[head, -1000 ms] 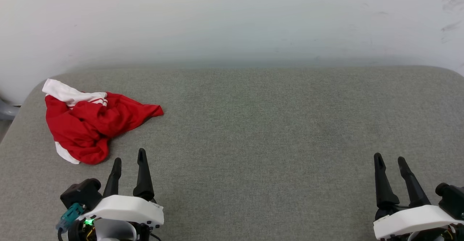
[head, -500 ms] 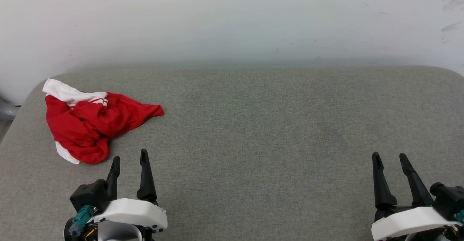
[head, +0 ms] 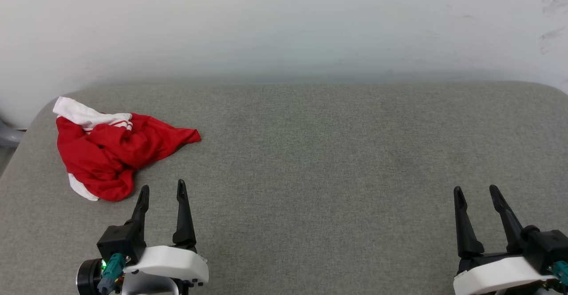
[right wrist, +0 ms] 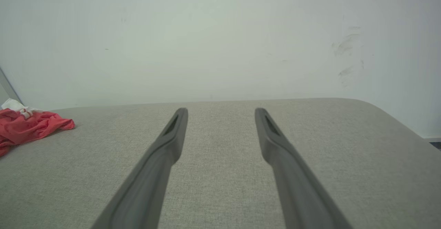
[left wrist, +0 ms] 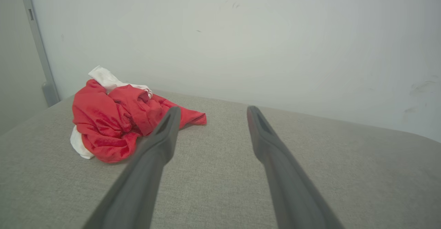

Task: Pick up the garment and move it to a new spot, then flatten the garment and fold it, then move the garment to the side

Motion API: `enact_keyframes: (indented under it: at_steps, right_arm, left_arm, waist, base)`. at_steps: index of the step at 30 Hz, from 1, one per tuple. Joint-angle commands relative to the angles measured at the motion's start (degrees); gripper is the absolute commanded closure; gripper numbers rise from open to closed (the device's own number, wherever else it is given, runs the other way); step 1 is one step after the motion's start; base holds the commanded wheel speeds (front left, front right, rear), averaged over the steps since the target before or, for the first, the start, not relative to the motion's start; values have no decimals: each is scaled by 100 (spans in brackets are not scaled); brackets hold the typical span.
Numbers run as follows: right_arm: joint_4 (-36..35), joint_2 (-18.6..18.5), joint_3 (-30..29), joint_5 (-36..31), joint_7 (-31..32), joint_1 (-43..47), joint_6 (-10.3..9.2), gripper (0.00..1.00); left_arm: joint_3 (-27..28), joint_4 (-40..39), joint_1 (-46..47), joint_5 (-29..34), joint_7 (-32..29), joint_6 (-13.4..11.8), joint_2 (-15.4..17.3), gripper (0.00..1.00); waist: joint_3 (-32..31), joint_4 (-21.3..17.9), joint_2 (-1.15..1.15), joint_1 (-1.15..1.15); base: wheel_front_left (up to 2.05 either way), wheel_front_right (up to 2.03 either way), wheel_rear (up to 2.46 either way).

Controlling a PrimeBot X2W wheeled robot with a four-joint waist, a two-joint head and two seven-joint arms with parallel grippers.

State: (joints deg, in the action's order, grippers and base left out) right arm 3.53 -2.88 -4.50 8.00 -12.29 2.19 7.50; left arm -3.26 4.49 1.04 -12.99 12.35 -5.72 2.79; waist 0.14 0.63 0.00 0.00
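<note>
The garment [head: 111,151], a red shirt with white sleeve parts, lies crumpled in a heap at the far left of the grey cushioned surface [head: 319,153]. In the left wrist view the garment [left wrist: 113,122] sits ahead and to the left of the fingers. At the far left edge of the right wrist view lies the same garment [right wrist: 27,127]. My left gripper [head: 162,189] is open and empty, a short way in front of the heap's near edge. My right gripper [head: 475,189] stands open and empty at the lower right, far from the garment.
A pale wall [head: 284,24] rises behind the surface. The surface's rounded corners fall away at far left [head: 26,131] and far right [head: 554,88]. A grey upright strip [left wrist: 36,46] runs along the wall at the left.
My left gripper has shifted a little right and rolled at the wrist. The right gripper's wrist has rolled slightly too. The garment has not moved.
</note>
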Motion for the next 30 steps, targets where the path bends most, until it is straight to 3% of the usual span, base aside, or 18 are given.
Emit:
enact_keyframes:
  at_steps: [1, 23, 30]
  right_arm:
    - [-89, 1, 15, -143, -67, 28, -1, 0]
    - [-257, 1, 26, -702, -284, 155, -3, 0]
    - [-193, 2, -2, -473, -293, 141, -3, 0]
  left_arm:
    - [-11, -56, -45, 161, 59, 14, 14, 0]
    - [-77, -28, -128, 901, 275, -37, 15, 0]
    - [-34, 2, -161, 833, 287, -8, 16, 0]
  waist:
    - [-3, -2, 0, 0]
    - [-3, -4, 0, 0]
    - [-7, -19, 0, 0]
  base:
    - [0, 0, 0]
    - [0, 0, 0]
    - [0, 0, 0]
